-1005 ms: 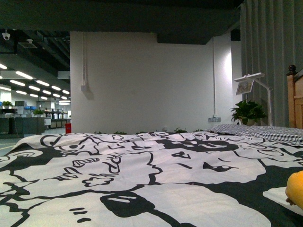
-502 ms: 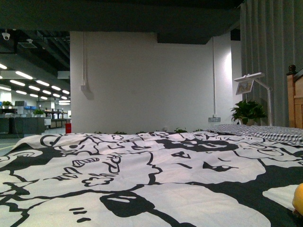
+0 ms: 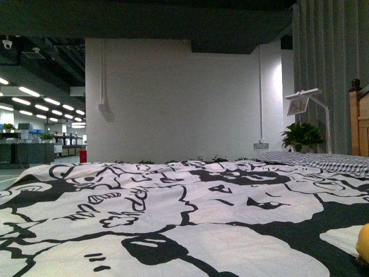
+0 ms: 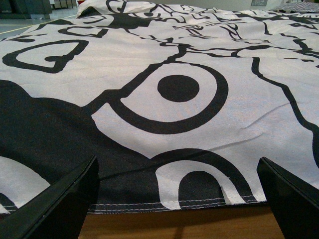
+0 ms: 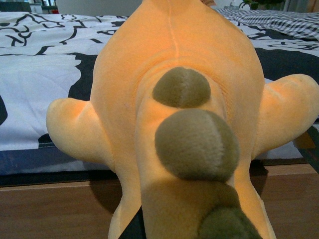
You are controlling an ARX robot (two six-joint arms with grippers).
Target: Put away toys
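Observation:
The orange-yellow plush animal fills the right wrist view, seen from behind with olive round spots down its back and two stubby limbs spread sideways. My right gripper is shut on its lower end, and its fingers are almost wholly hidden by the plush. In the front view only a sliver of the plush shows at the right edge, low over the bed. My left gripper is open with nothing between its dark fingers, just past the hem of the bedspread.
A black-and-white cartoon-print bedspread covers the bed across the front view. A wooden bed edge runs under the hem. At the far right stand checked bedding, a wooden headboard, a lamp and a potted plant.
The plush has moved right and down in the front view, from a clear orange shape at the right edge to a thin sliver. Since half a second ago it has barely shifted.

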